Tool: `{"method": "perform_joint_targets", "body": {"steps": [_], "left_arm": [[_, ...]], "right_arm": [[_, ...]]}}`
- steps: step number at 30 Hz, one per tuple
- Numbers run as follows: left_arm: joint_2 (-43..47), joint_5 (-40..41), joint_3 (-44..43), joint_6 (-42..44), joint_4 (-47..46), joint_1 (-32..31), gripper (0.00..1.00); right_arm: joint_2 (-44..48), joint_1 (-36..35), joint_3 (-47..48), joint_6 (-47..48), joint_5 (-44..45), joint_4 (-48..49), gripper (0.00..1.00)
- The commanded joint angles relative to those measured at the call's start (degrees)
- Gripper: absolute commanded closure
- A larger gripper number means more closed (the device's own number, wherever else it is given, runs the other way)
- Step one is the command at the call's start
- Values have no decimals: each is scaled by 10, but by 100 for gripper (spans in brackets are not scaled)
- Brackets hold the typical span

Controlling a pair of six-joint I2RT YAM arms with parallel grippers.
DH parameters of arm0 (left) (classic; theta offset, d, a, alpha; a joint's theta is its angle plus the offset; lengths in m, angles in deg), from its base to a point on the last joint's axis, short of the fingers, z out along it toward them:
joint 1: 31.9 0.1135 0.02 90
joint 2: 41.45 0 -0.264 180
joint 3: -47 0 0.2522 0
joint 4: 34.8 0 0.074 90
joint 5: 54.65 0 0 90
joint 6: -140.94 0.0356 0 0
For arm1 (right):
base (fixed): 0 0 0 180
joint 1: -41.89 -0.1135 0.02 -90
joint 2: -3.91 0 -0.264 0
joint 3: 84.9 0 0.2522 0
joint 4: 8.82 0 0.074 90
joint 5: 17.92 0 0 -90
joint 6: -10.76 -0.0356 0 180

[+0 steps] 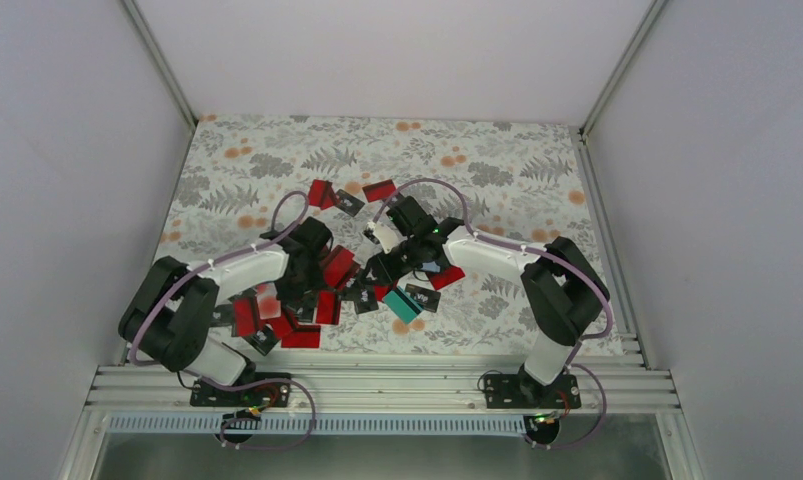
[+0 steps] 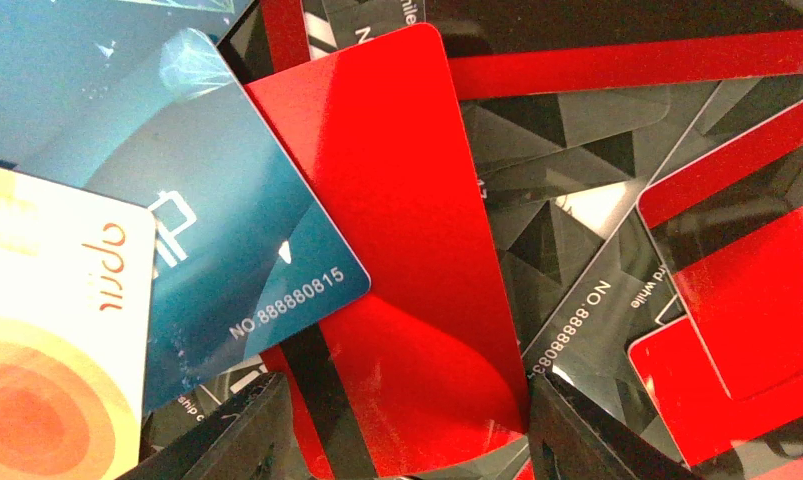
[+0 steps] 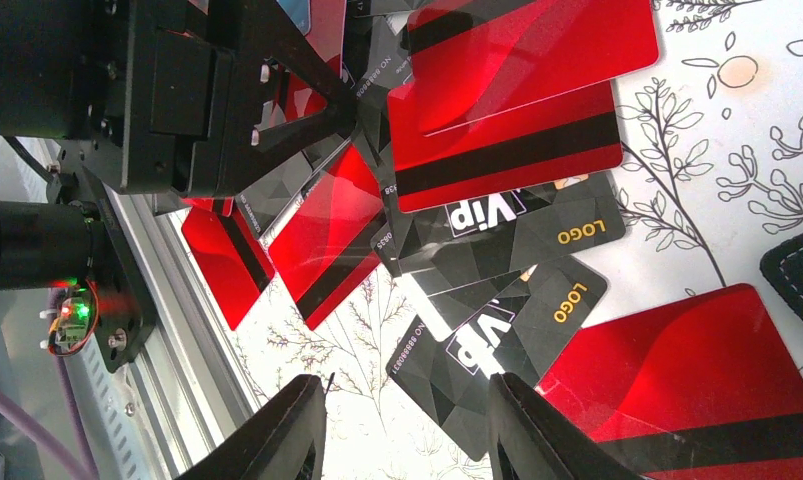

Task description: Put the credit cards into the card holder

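Note:
Credit cards lie heaped in the middle of the table, mostly red, some black. My left gripper is down in the heap. In its wrist view the fingertips sit against both long edges of a red credit card, which looks slightly bowed. A blue card overlaps that red one. My right gripper hangs open over the cloth, nothing between its fingers. A black VIP card lies by its right finger. One stitched black corner of the card holder shows at the right edge.
A teal card lies in front of the right gripper. The left arm's black wrist is close at the upper left in the right wrist view. An aluminium rail runs along the near edge. White walls enclose the table.

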Motion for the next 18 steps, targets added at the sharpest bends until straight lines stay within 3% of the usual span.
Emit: {"method": "perform_joint_targets", "body": {"steps": [1, 18], "left_arm": [[-37, -42, 75, -16, -60, -2, 50], [32, -7, 33, -48, 1, -98, 50]], "right_arm": [[11, -3, -1, 12, 5, -5, 57], [34, -3, 7, -23, 15, -2, 58]]}}
